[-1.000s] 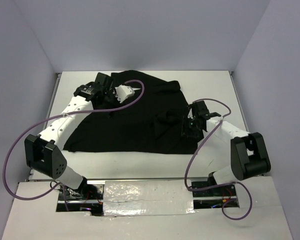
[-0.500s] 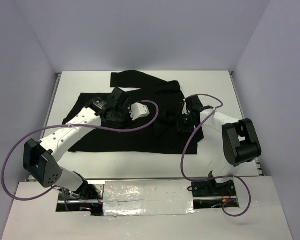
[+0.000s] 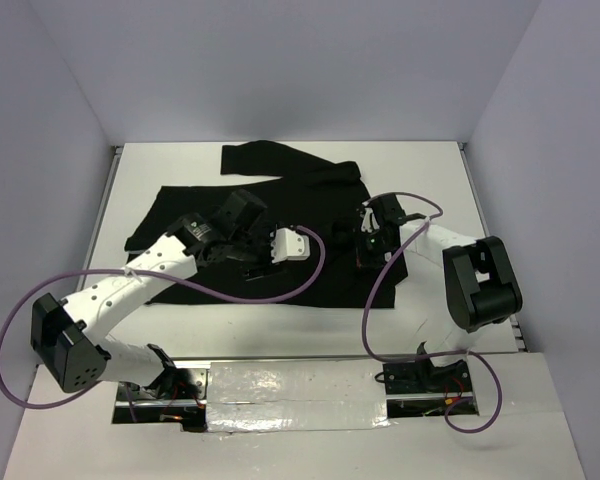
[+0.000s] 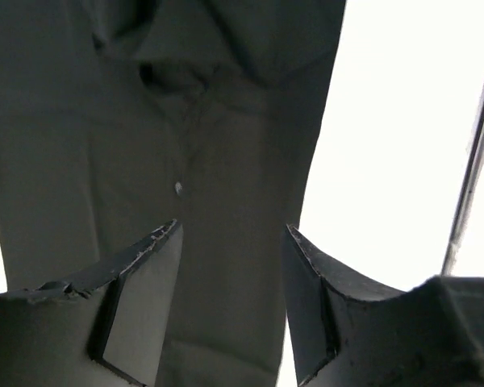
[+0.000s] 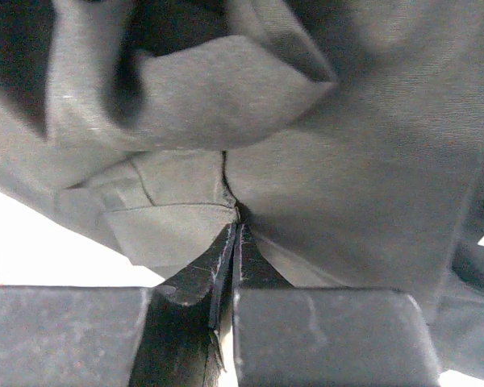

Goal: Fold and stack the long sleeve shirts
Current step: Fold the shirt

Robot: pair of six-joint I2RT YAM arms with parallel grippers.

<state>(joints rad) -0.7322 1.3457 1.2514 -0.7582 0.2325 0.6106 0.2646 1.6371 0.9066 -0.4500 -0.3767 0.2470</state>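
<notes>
The black long sleeve shirt [image 3: 310, 195] lies spread over the middle of the white table [image 3: 430, 170], one sleeve reaching to the back. My left gripper [image 3: 260, 262] hovers over the shirt's near middle, open and empty. In the left wrist view its fingers [image 4: 145, 290] stand wide apart above flat cloth [image 4: 105, 121]. My right gripper [image 3: 366, 245] is low at the shirt's right side. In the right wrist view its jaws [image 5: 232, 230] are pressed together on a folded hem of the shirt [image 5: 371, 145].
Purple cables loop from both arms over the near part of the table. Grey walls close in the back and both sides. Bare table [image 4: 403, 121] shows to the right of the shirt.
My left gripper has moved from the shirt's far left corner toward its near middle, leaving that corner lying flat. My right gripper has closed with cloth in it.
</notes>
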